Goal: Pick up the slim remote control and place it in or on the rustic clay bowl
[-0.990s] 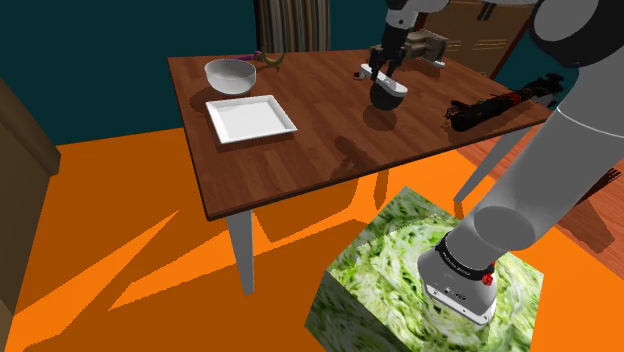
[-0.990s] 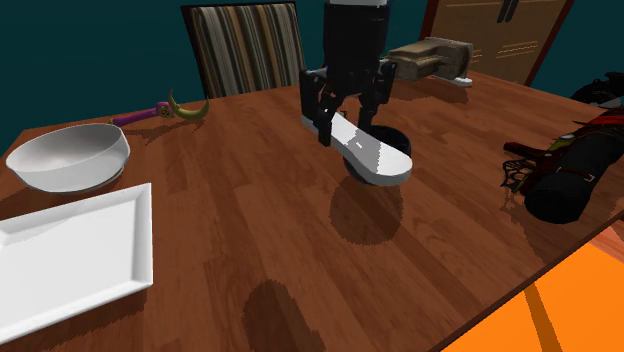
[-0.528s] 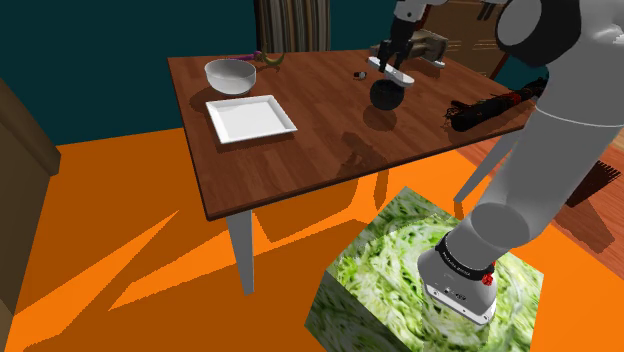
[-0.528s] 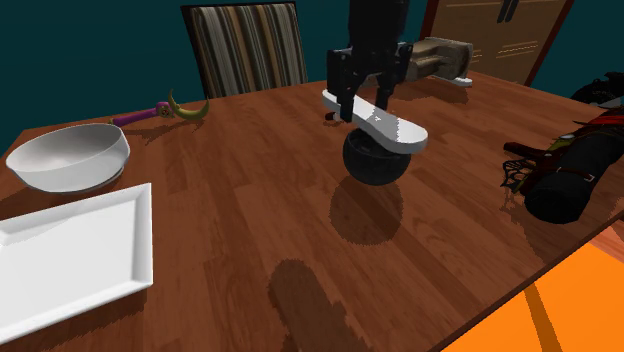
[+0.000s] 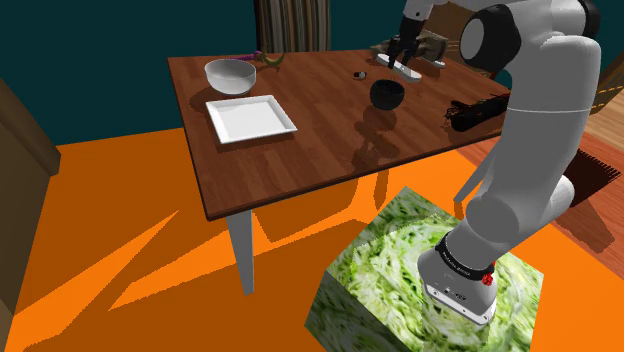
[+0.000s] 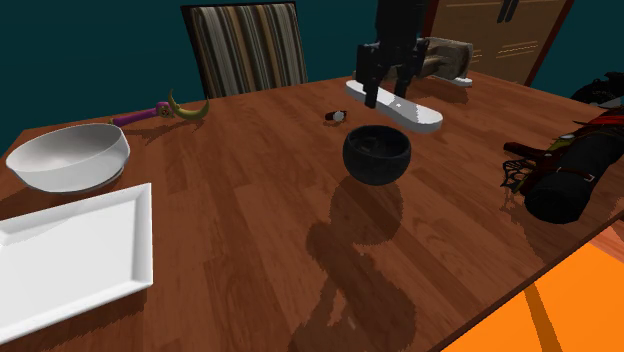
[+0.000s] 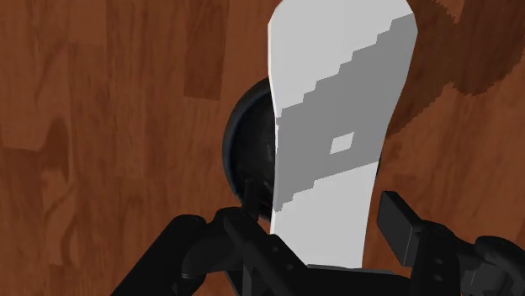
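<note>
White-and-grey remote (image 6: 408, 110): was clasped near its middle between the fingers of the black pincer (image 6: 385, 92) and was held roughly level in the air, touching nothing else. Black bowl (image 6: 377, 156): stood upright on the brown wooden surface (image 6: 250, 230), just below the remote. In the wrist view the remote crossed part of its rim, though whether it hung squarely over the hollow could not be told. White bowl (image 6: 68, 157) and white tray (image 6: 70, 262): lay close together, toward the second exterior view's left.

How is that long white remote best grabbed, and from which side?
Pinch its two long edges near the middle, coming from above its flat face. The remote is slim and flat, so only its narrow width fits between the fingers; the gripper holds it so now.
</note>
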Controlling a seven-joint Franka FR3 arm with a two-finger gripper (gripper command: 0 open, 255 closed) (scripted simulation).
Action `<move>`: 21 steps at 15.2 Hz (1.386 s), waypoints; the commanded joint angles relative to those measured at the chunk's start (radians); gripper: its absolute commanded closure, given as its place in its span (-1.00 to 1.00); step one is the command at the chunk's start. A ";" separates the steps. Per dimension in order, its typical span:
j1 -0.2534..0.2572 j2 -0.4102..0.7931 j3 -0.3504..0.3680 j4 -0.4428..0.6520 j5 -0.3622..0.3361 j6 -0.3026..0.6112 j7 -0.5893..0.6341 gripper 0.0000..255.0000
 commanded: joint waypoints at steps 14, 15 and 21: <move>0.012 0.014 0.007 -0.153 0.011 0.165 -0.016 1.00; 0.012 0.015 0.007 -0.153 0.011 0.165 -0.016 1.00; 0.012 0.014 0.007 -0.153 0.011 0.165 -0.016 -1.00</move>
